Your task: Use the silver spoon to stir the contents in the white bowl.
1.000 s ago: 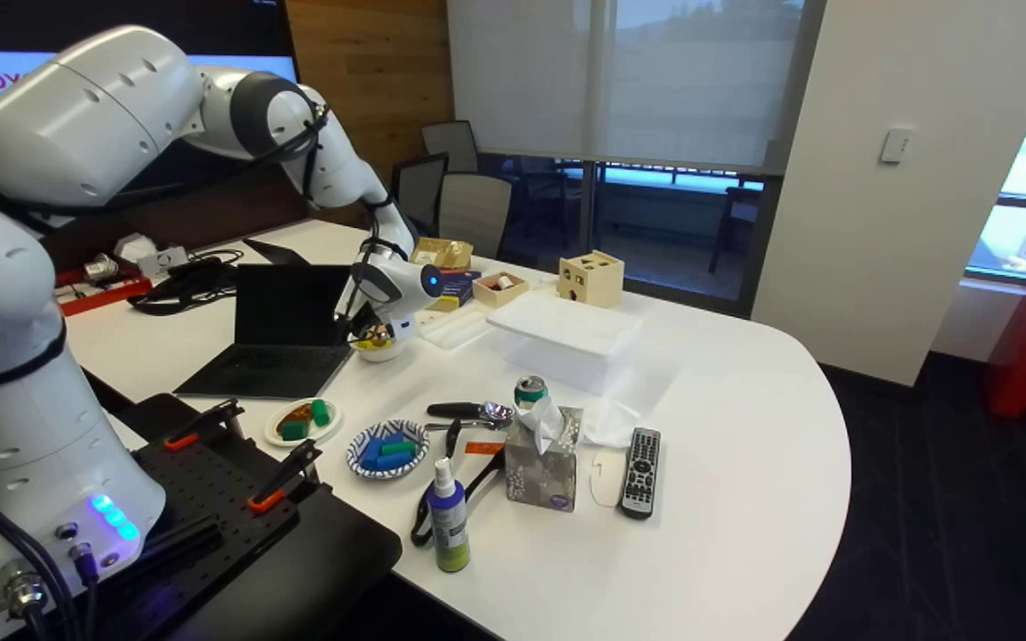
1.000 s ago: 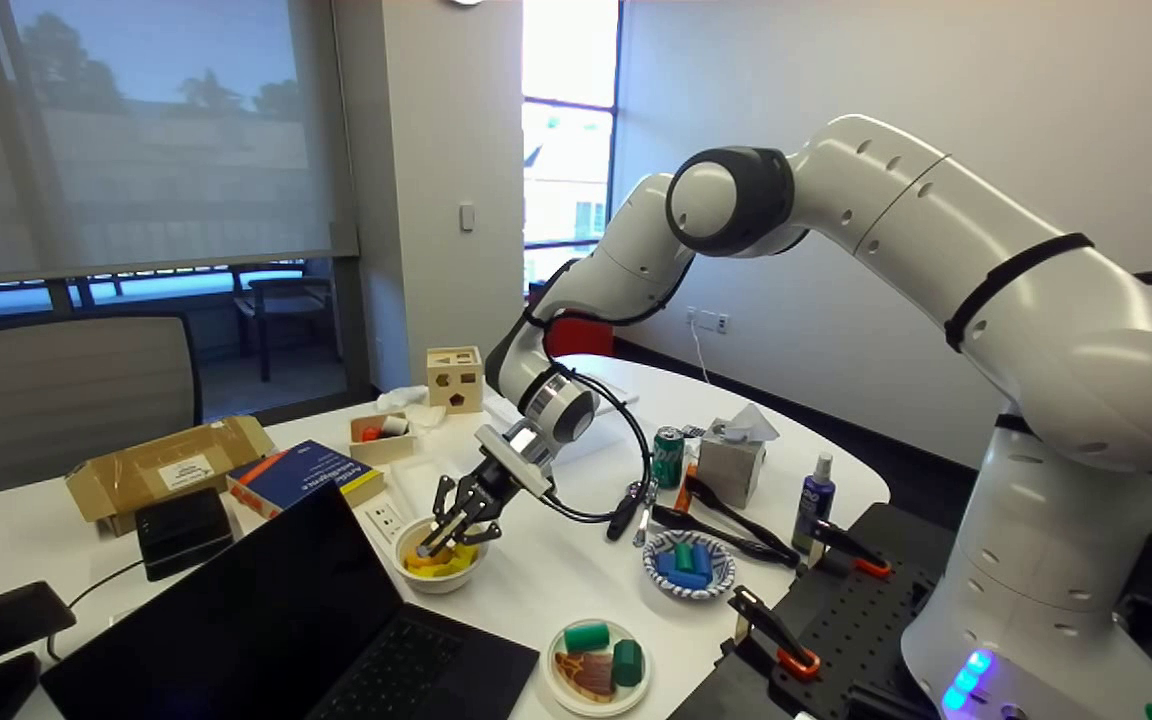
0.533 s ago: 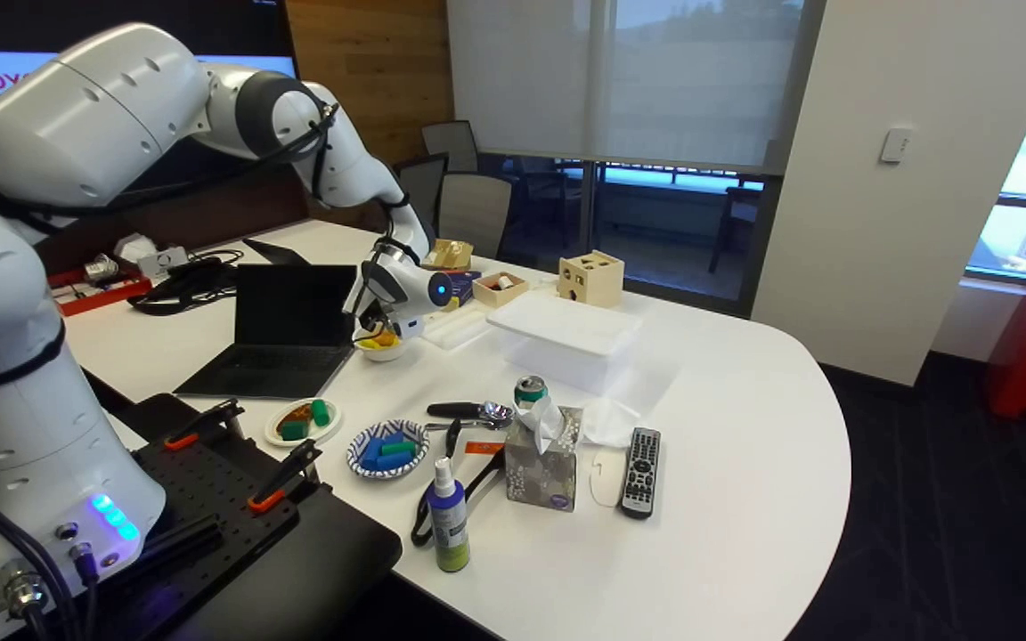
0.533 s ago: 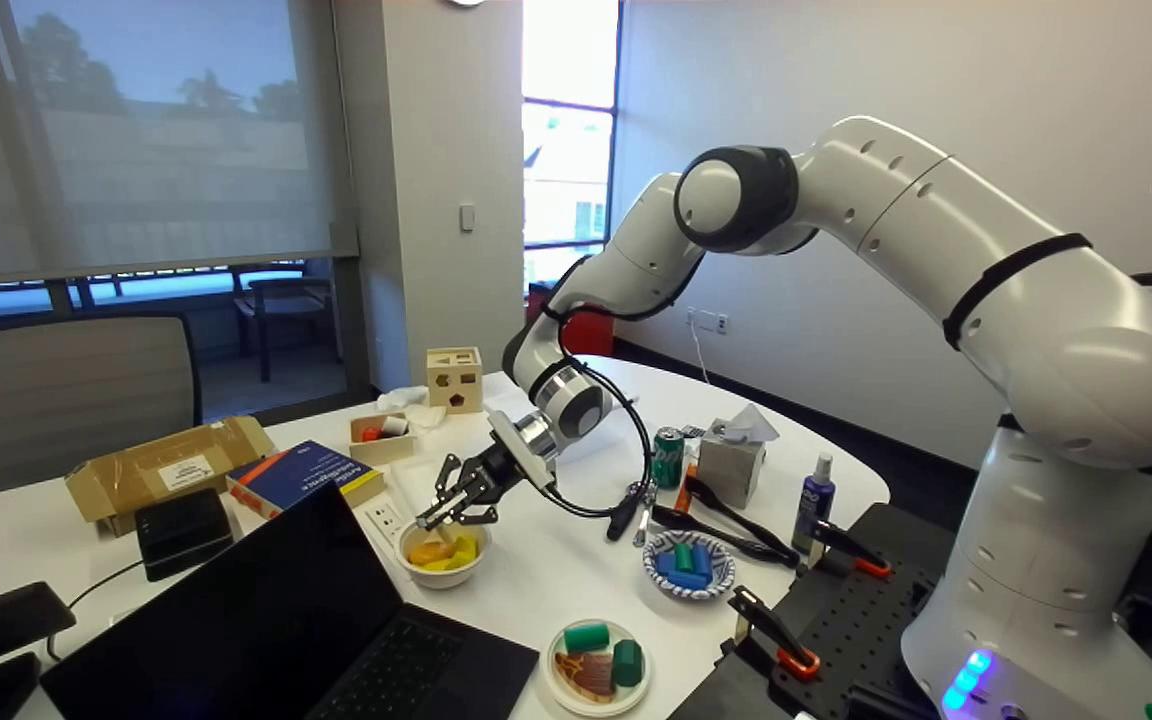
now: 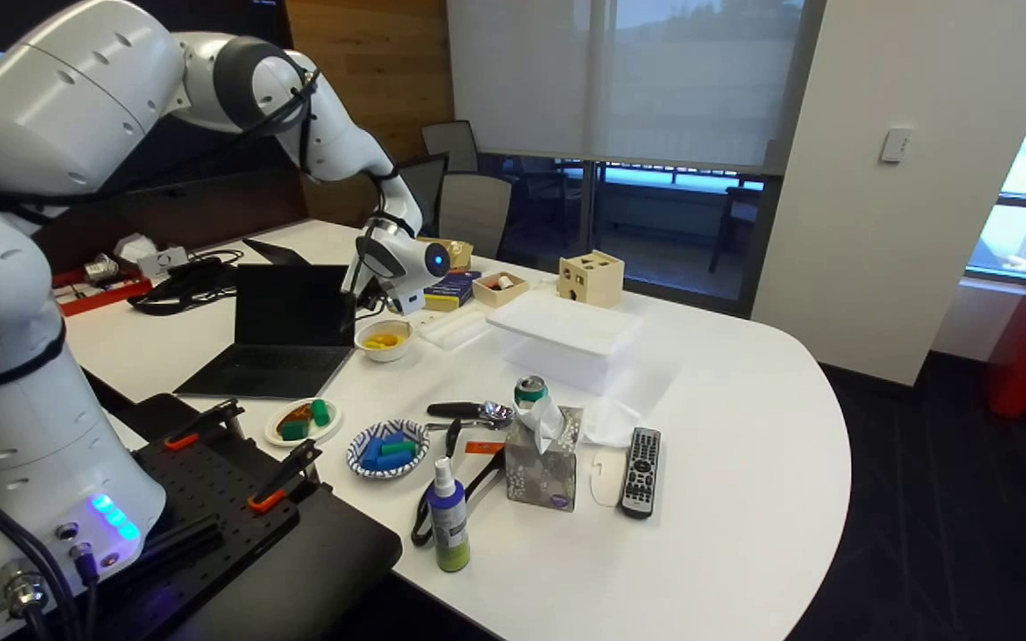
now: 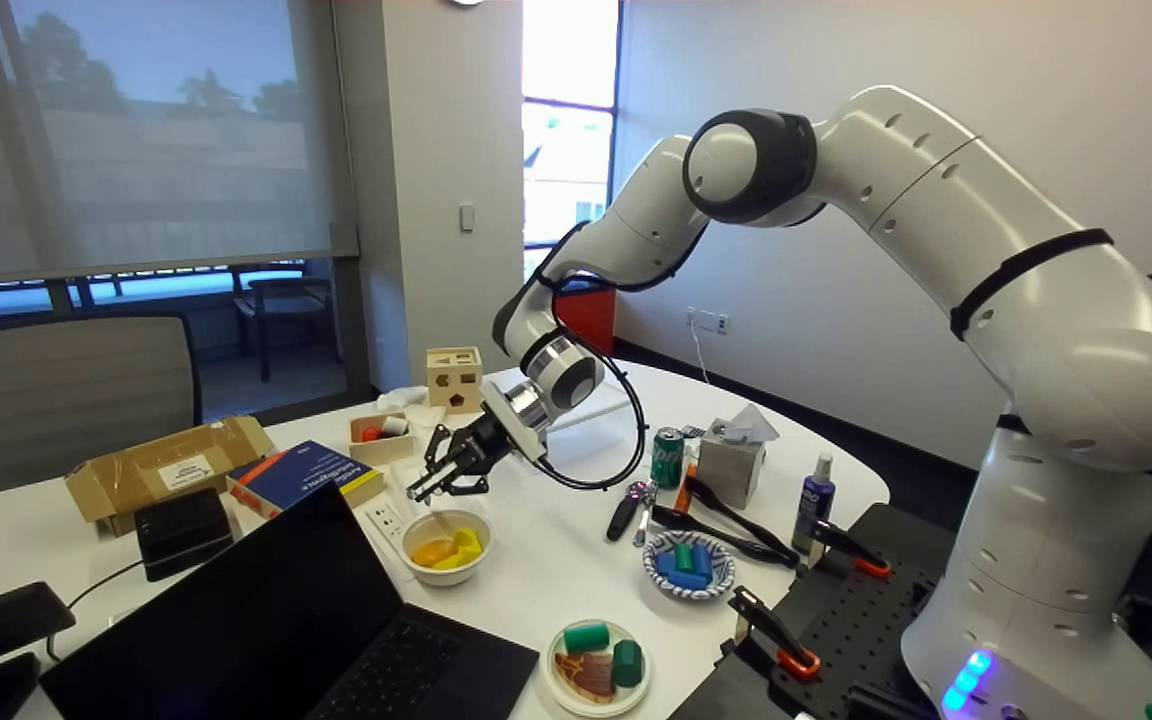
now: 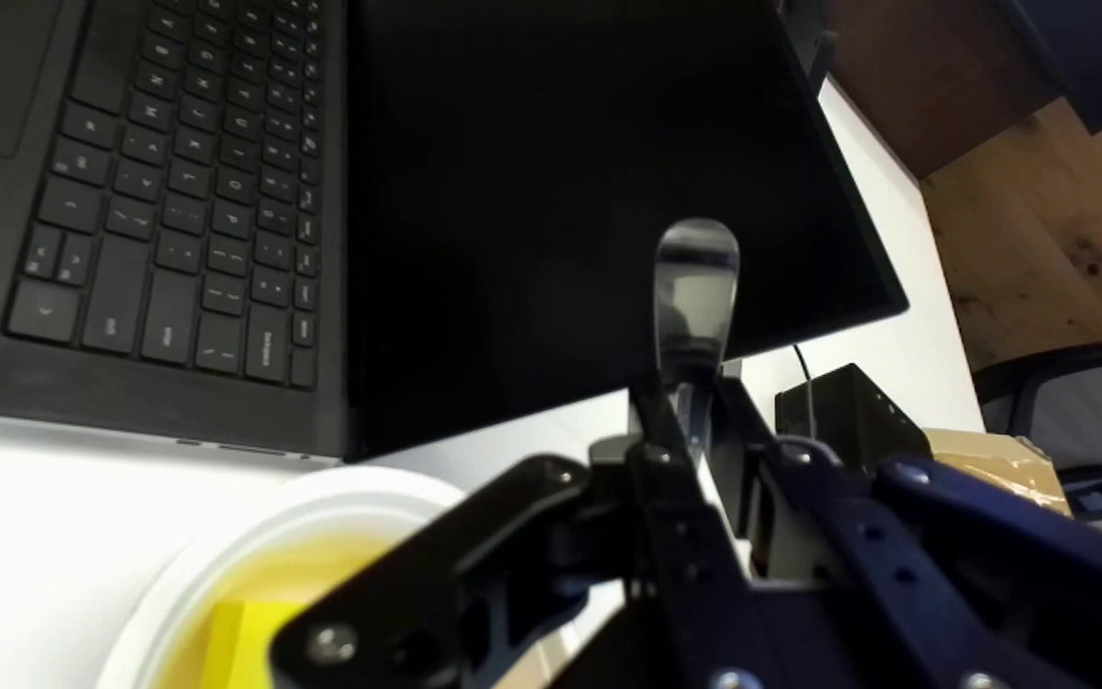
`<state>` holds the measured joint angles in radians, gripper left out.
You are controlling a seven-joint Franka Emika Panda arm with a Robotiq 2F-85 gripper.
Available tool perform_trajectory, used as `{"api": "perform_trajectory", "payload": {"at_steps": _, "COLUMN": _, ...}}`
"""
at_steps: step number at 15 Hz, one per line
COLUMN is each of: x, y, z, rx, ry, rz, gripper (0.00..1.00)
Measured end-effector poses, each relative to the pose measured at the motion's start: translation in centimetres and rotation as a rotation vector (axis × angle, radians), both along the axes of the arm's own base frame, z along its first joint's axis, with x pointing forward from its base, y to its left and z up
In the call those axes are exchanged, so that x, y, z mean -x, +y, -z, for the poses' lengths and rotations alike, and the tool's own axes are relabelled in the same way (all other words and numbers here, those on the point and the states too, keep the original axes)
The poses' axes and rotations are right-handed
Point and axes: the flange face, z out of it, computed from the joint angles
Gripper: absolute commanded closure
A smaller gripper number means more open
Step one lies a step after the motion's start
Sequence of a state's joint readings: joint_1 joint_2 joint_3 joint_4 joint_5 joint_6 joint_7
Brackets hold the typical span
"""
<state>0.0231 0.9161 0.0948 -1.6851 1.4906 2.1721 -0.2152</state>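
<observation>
The table (image 6: 556,550) spreads under the arm (image 6: 1046,300), which reaches in from three o'clock in an exterior view. There the laptop (image 6: 256,610) stands open near eight o'clock, with the carton (image 6: 146,480) at eleven from it and the book (image 6: 301,470) between twelve and one. The lidded tub (image 5: 557,325) sits at three o'clock from the laptop in an exterior view. In an exterior view the tissue box (image 6: 731,470), paper (image 6: 751,422) sticking out of its top, is at one o'clock from the dish (image 6: 724,568), which holds blue and green blocks (image 6: 681,577). The gripper (image 6: 417,490) points toward eight o'clock, its two fingers closed up on the spoon (image 7: 697,287). The plate (image 6: 596,708), bearing two green blocks (image 6: 626,662) and a brown piece (image 6: 584,675), lies at four o'clock from the bowl (image 6: 448,578). The bowl itself stands upright on the table, at two o'clock from the laptop and at five from the fingertips, near them. Among the slimmer things, the bottle (image 6: 814,505) stands at two o'clock from the dish and the can (image 6: 667,458) close to twelve. Inside the bowl lie the contents (image 7: 250,641) — yellow, with an orange part. In the wrist view the spoon's rounded silver end shows beyond the fingertips, toward twelve o'clock — the rest is lost among the fingers.
</observation>
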Motion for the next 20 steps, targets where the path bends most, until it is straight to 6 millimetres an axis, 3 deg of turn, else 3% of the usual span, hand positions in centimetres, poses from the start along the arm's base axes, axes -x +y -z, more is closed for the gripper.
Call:
{"api": "perform_trajectory", "payload": {"at_steps": 3, "x": 0.1, "y": -0.9, "z": -1.8, "rx": 0.150, "ry": -0.025, "rz": 0.017, "gripper": 0.96}}
{"api": "perform_trajectory", "payload": {"at_steps": 5, "x": 0.6, "y": -2.4, "z": -1.8, "rx": 0.268, "ry": -0.017, "rz": 0.048, "gripper": 0.96}}
{"api": "perform_trajectory", "payload": {"at_steps": 14, "x": 4.7, "y": -13.6, "z": 2.0, "rx": 0.752, "ry": 0.120, "rz": 0.235, "gripper": 0.96}}
{"api": "perform_trajectory", "payload": {"at_steps": 19, "x": 6.0, "y": -16.9, "z": 3.8, "rx": 0.885, "ry": 0.247, "rz": 0.266, "gripper": 0.96}}
{"api": "perform_trajectory", "payload": {"at_steps": 20, "x": 6.1, "y": -17.1, "z": 4.1, "rx": 0.900, "ry": 0.265, "rz": 0.267, "gripper": 0.60}}
